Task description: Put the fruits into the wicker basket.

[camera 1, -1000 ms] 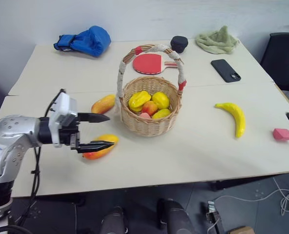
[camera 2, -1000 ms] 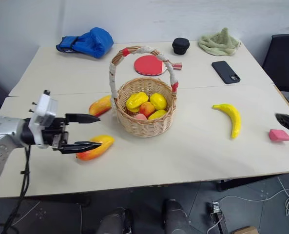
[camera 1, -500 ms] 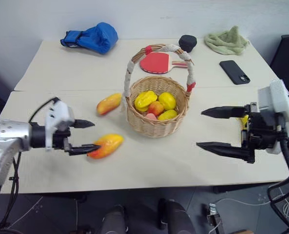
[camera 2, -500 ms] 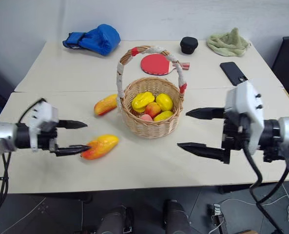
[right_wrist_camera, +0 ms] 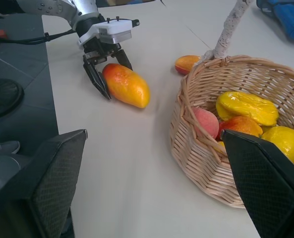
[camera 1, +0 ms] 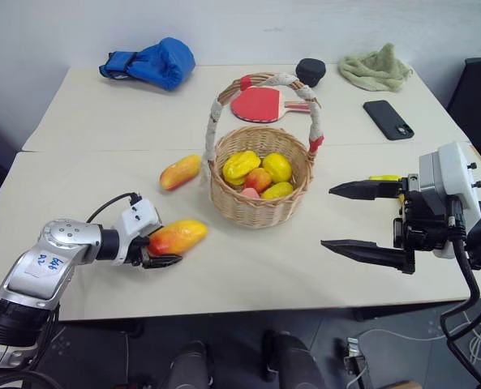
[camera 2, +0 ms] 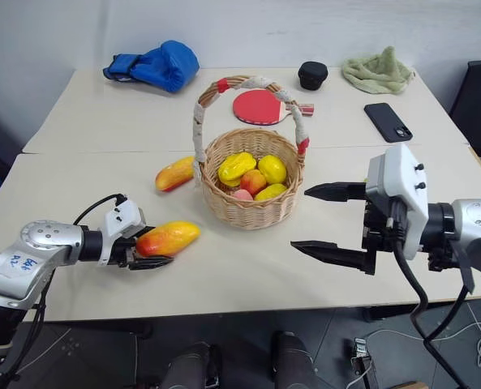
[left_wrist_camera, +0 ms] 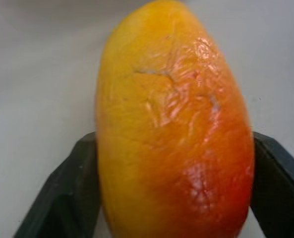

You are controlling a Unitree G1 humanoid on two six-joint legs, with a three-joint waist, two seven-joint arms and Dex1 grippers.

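left wrist view gives you the news: the left end effector (camera 2: 147, 250) has dropped to the tabletop (camera 2: 248, 267) and closed in from wide open, so its two black fingers (left_wrist_camera: 62, 198) now sit flat against both flanks of the oval orange-yellow toy mango (camera 2: 168, 238). that mango lies on the tabletop at about 8 o'clock from the round tan wicker basket with the cloth-wrapped arched handle (camera 2: 248, 212). you have contact on both sides, but it has not left the surface, so treat the grip as made yet unproven.

the second orange-yellow mango (camera 2: 174, 173) lies against the basket's wall at about 9 o'clock, untouched. yellow and reddish toy fruits (camera 2: 251, 175) already fill the basket.

your right end effector (camera 2: 321, 219) has swung in from the edge of the scene and hangs above the tabletop at about 4 o'clock from the basket, fingers spread wide and holding nothing. it blocks most of the curved yellow banana (camera 1: 384, 177), of which a sliver shows at the upper finger; you cannot see the pink chunk from here.

judging by this, the lift of the near mango comes next, with three fruits left to move.
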